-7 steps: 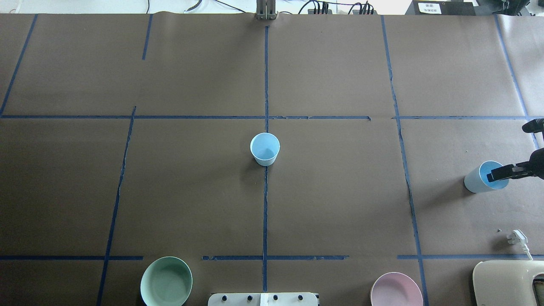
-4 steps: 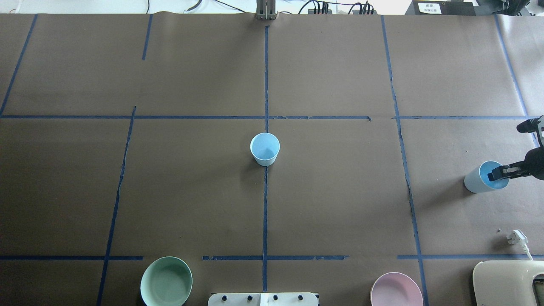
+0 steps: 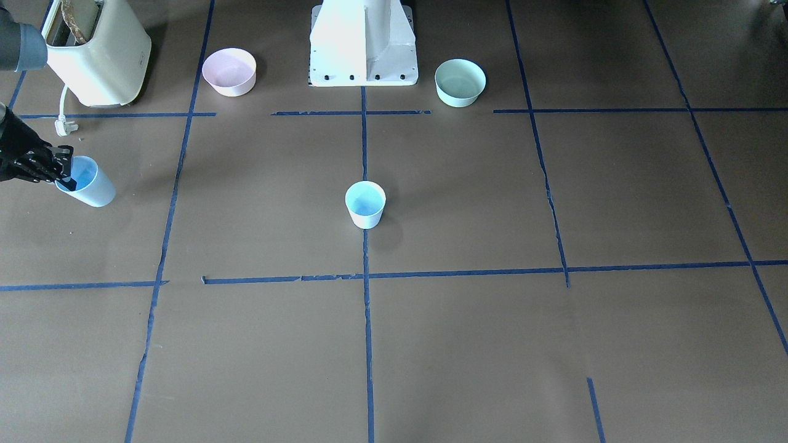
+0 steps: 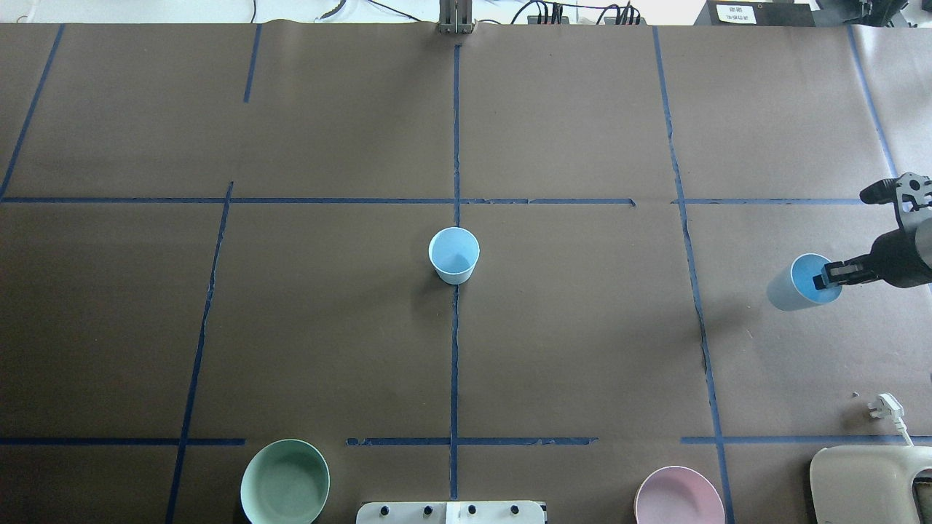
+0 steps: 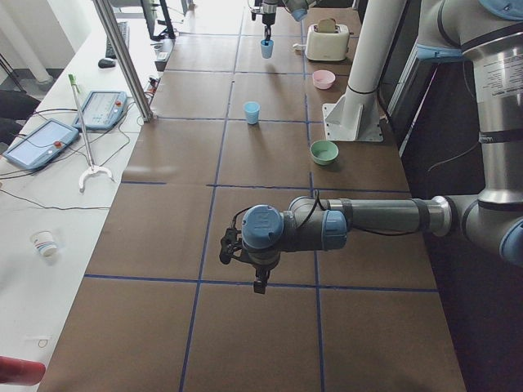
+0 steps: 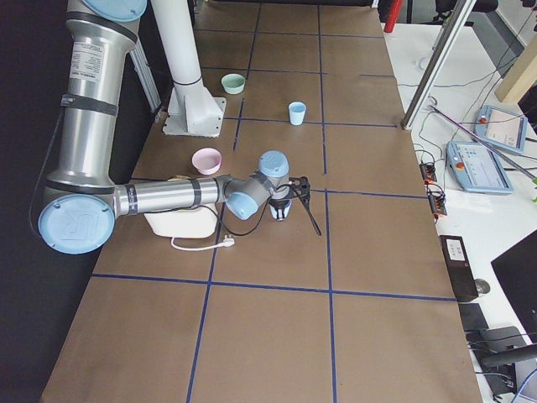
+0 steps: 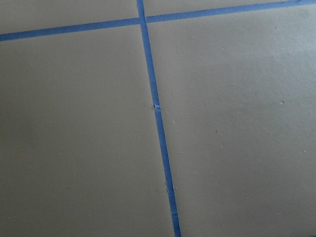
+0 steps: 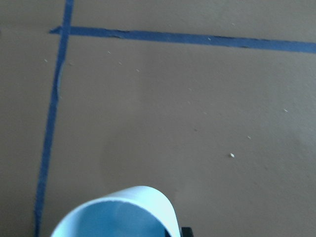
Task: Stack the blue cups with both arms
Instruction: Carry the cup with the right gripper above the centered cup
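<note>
Starting at the far left, beyond the overhead view's edge, the left arm point(image 5: 368, 216) stretches low over the brown paper-covered table point(image 4: 582, 349). The left gripper point(image 5: 258, 282) points down above a crossing of blue tape lines point(image 4: 455, 364). Only the side view shows it, so I cannot tell whether its fingers are spread or pressed together; its wrist camera sees paper and tape. Next, at the near edge, sits the mint-green bowl point(image 4: 285, 482), just left of the white pedestal base point(image 4: 451, 512). In the middle of the table the centre blue cup point(image 4: 453, 255) stands upright, mouth up, right on the central tape line, well apart from both bowls and from the other cup. Right of the base, again at the near edge, is the pink bowl point(image 4: 678, 498). Further right, close to the table's right edge, the second blue cup point(image 4: 794, 285) is tilted, its mouth leaning toward the right arm point(image 4: 903, 256). The right gripper point(image 4: 830, 276) pinches its rim, one finger inside the cup and the other against the outer wall. Whether the cup's bottom touches the paper I cannot tell. In the near right corner stands a cream toaster point(image 4: 866, 484), with a white plug point(image 4: 885, 405) lying just beside it.
</note>
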{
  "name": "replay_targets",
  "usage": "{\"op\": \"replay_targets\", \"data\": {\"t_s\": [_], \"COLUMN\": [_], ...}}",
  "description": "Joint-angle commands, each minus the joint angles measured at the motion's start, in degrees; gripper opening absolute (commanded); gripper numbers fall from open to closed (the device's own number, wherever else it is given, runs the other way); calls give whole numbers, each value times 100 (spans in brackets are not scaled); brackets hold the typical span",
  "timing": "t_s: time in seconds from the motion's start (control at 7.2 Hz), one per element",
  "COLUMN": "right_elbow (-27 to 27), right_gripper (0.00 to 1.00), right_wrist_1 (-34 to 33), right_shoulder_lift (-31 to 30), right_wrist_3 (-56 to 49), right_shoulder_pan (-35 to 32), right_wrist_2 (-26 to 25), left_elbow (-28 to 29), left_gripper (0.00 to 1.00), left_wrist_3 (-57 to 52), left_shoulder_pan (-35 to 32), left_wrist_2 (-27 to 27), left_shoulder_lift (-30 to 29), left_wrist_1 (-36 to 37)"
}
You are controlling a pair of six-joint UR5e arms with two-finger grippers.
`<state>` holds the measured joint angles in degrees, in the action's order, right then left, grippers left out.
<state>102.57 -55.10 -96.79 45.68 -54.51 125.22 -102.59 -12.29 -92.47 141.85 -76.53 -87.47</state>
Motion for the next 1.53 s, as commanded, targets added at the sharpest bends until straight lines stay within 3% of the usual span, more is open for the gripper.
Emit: {"op": "replay_targets", "data": {"t_s": [0.0,0.28,0.42,0.56,0.83,0.97,1.39], "right_elbow": [44,436,448,335,-348,-456,-466], "right_gripper": [0,0,0,0,0,0,0], "right_wrist_1": [-1016,-2646,-3491,-3978,-4097,-4097,-4097], "right_shoulder_lift": [1236,2649,3509,4232,5316,5355,5258], "right_wrist_3": [702,1746,2352,2915,3683,3694,3694], "right_shoulder_pan": [229,737,1323,1799,2127,2303,2427], "right_wrist_2": [-15,-233,-879,-1434,-1736,-2147,-2283], "left_elbow": [-6,-15,-15,-15,-15,-15,-15], "left_gripper": [100,100,100,100,100,100,100], "left_wrist_3": [271,297,306,306,306,306,315], "left_shoulder_pan": [27,36,36,36,36,36,36], "left_wrist_2": [-104,-219,-219,-219,-219,-219,-219], "left_shoulder_lift": [-55,-117,-143,-152,-161,-161,-161], "left_wrist_1": [-94,-103,-103,-103,-103,-103,-103]}}
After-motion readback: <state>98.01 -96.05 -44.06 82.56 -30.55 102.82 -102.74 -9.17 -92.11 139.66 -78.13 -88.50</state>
